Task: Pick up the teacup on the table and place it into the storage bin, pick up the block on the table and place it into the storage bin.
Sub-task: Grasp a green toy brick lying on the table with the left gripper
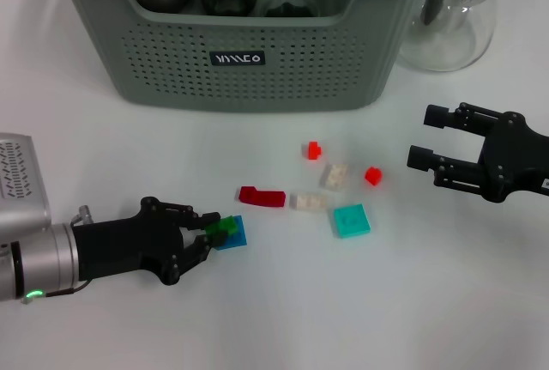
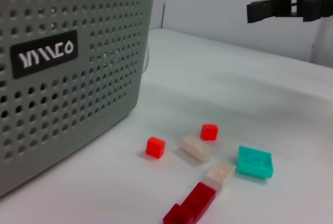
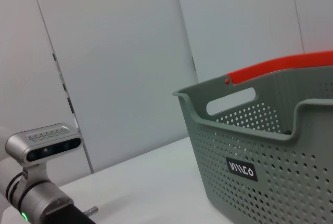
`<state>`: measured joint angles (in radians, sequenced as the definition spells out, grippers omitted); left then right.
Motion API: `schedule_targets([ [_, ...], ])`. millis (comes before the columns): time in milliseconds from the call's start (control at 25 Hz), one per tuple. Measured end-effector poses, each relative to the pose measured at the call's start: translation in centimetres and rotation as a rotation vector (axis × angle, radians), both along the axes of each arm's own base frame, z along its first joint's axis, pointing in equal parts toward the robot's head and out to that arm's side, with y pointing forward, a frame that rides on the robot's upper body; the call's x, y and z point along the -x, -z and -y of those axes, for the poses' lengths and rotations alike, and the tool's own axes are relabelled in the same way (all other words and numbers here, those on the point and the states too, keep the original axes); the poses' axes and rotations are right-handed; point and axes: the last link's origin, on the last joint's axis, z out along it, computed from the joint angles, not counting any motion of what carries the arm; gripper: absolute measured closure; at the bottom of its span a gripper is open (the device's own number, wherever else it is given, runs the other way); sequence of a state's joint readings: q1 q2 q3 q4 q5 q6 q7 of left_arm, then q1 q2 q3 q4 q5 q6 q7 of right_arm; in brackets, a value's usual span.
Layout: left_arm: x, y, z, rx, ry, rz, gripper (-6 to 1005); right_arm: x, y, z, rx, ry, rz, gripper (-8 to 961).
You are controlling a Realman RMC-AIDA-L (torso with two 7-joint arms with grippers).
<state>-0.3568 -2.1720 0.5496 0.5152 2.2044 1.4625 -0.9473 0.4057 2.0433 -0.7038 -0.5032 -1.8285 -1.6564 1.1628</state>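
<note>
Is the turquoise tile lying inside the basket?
No, the turquoise tile lies flat on the table, in front of the basket among other small blocks.

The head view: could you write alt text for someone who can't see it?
The left gripper lies on the white table, closing on a small green block atop a blue block. Other blocks lie scattered before the storage bin; the right gripper hovers open.
</note>
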Motion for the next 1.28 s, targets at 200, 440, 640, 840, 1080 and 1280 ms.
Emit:
schedule_targets([
  [200,-0.2,0.0,0.0,0.002,0.005,0.011,797,0.1,0.0,0.0,0.001,-0.002,0.0,189],
  [440,-0.2,-0.7,-0.2,-0.023,-0.006,0.036,795,0.0,0.0,0.0,-0.001,0.0,-0.001,189],
  [640,-0.3,-1.8,-0.1,-0.031,0.005,0.056,644,0.0,0.0,0.0,-0.001,0.001,-0.001,188],
  [840,-0.5,-1.8,0.0,-0.022,0.012,0.065,703,-0.1,-0.1,0.0,-0.002,0.001,0.001,188],
  [1080,-0.4,-1.3,0.2,-0.02,0.002,0.059,788,-0.1,-0.1,0.0,-0.003,0.003,0.0,188],
  [1280,-0.2,-1.1,0.3,-0.025,0.009,0.047,670,-0.2,-0.1,0.1,-0.004,0.008,0.0,189],
])
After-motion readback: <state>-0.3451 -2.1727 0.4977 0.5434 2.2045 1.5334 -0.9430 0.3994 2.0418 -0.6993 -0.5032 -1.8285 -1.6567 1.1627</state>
